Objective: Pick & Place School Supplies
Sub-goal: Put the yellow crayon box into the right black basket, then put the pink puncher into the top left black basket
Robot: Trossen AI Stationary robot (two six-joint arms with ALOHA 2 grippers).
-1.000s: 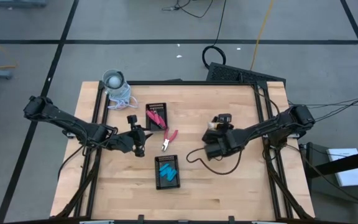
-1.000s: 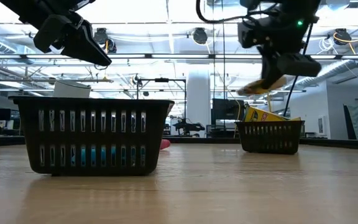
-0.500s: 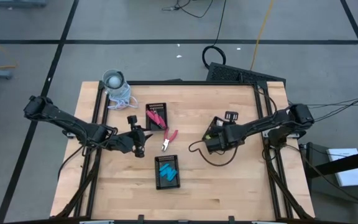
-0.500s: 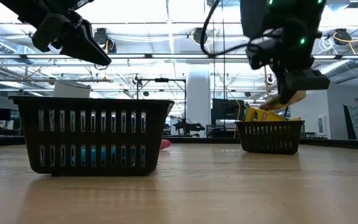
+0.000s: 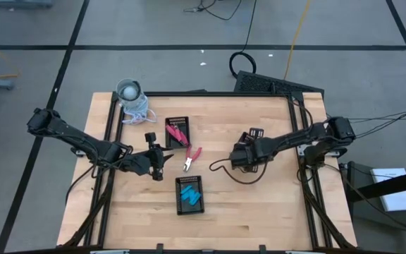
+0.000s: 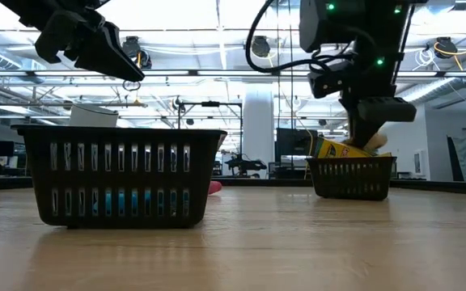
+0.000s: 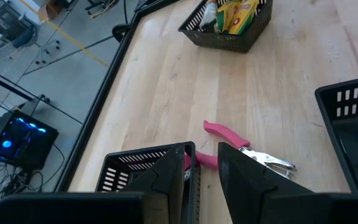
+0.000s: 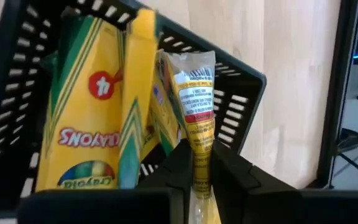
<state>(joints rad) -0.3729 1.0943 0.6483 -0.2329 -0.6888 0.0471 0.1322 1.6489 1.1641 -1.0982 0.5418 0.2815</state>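
Note:
My right gripper [image 8: 202, 167] is over the black tray [image 5: 254, 134] at the table's right and is shut on a yellow wrapped pack [image 8: 194, 106]. That tray [image 8: 241, 93] holds yellow crayon boxes [image 8: 86, 118]. My left gripper [image 5: 159, 161] hangs open above the table left of centre, with nothing between its fingers [image 7: 166, 177]. Red-handled pliers [image 5: 191, 156] lie flat on the wood. A second tray [image 5: 177, 132] holds red tools, and a third [image 5: 189, 195] holds light-blue pieces. My right gripper pinches the yellow pack between its two fingers at the pack's near end [image 8: 199, 152]. The fingers slant down from above and lie along the pack. The pack points down and away from the fingers, and its far end [image 8: 191, 65] reaches in among the boxes in the tray.
A grey-white round cup [image 5: 130, 92] stands at the table's far left corner. A dark cable [image 5: 224, 173] loops in the air from the right arm. Bare wood lies along the near edge [image 5: 259, 219]. In the low view the blue-piece tray [image 6: 120, 174] stands near, with the yellow-box tray [image 6: 352, 176] behind.
My right gripper has moved down to the tray of yellow boxes, tipping more steeply downward. The yellow pack, held above the tray before, now dips into it.

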